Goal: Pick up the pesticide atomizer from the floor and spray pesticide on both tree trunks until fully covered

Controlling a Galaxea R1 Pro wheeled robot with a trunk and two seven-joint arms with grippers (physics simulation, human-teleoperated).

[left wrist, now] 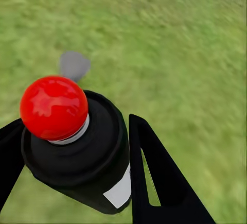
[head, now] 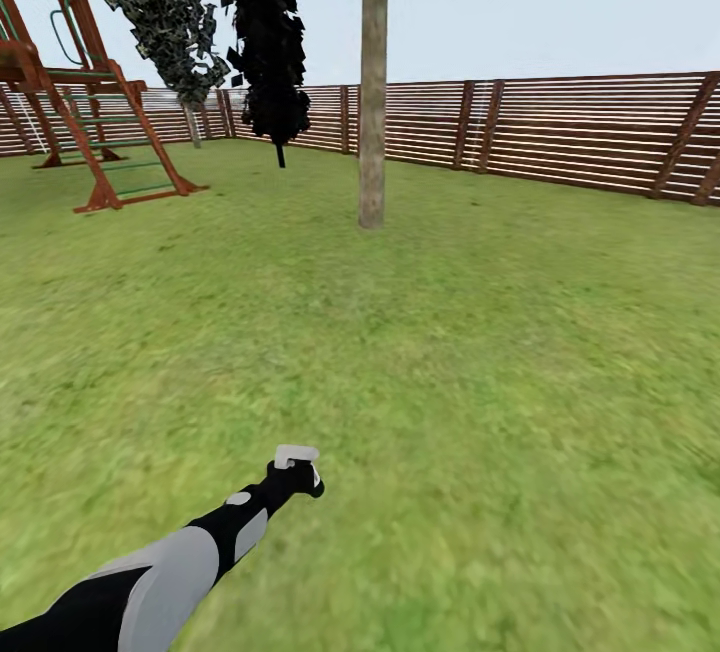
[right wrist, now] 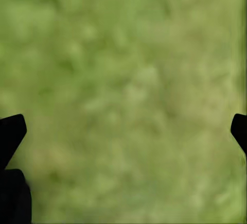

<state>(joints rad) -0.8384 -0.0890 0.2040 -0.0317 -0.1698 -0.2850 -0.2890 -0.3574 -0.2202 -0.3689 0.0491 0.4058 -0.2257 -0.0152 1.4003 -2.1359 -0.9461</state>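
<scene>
Your left hand (left wrist: 72, 183) is clamped on the pesticide atomizer (left wrist: 82, 157), a small black spray bottle with a white label patch; its black fingers (left wrist: 164, 183) press either side of the body, so the pick-up looks done. In the left wrist view the bottle carries a glossy red ball on a grey collar, and a light grey piece pokes out beyond it over the grass. In the head view the same hand (head: 297, 477) is stretched forward and low, with the pale grey part of the wrist on top. Your right hand (right wrist: 123, 131) has its two dark fingertips far apart, nothing between them, with blurred green lawn beneath. What is left, as I judge it, is all the spraying: no white specks show on the tall, straight grey-brown tree trunk (head: 372, 92), which stands well ahead of the left hand and a little to its right across open green grass floor (head: 500, 382). Only this one bare trunk of that kind is clear to see, so the second tree has yet to be found. Beyond it runs the brown slatted wooden fence (head: 560, 127); far ahead to the left of your hand stands a reddish wooden play frame (head: 90, 102) beside a dark conifer (head: 268, 42). The label patch is blank as far as can be seen, with no brand or writing readable
</scene>
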